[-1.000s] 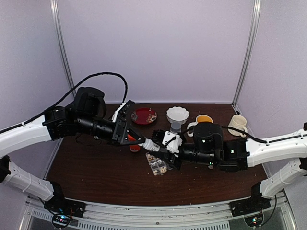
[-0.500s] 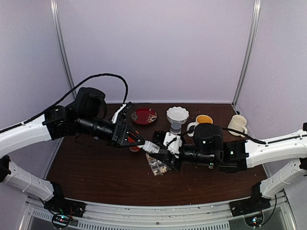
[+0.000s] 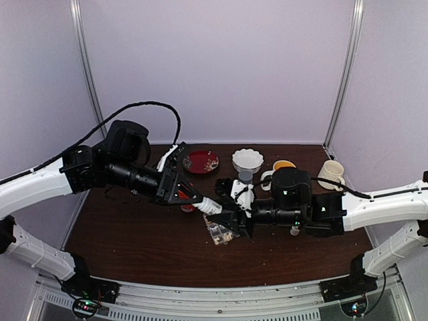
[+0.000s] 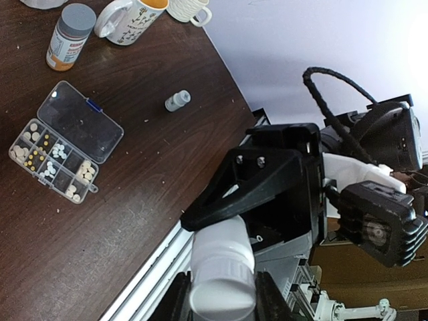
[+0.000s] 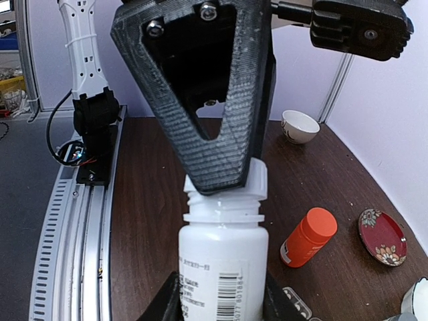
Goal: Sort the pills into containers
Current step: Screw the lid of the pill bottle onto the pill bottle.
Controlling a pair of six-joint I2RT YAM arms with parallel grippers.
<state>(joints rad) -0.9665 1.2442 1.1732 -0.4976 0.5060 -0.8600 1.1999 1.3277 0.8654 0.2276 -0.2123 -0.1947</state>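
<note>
Right claw (image 5: 221, 302) around barcoded white bottle (image 5: 221, 251)

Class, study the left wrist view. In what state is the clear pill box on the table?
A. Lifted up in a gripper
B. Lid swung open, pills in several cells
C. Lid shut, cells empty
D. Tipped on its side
B: the pill box lies flat on the table, its clear lid folded open beside it, with pale pills showing in several cells.

Clear compartmented pill box (image 4: 81, 124) lies flat, open, holding whitish and yellow pills (image 4: 59, 151).
</note>
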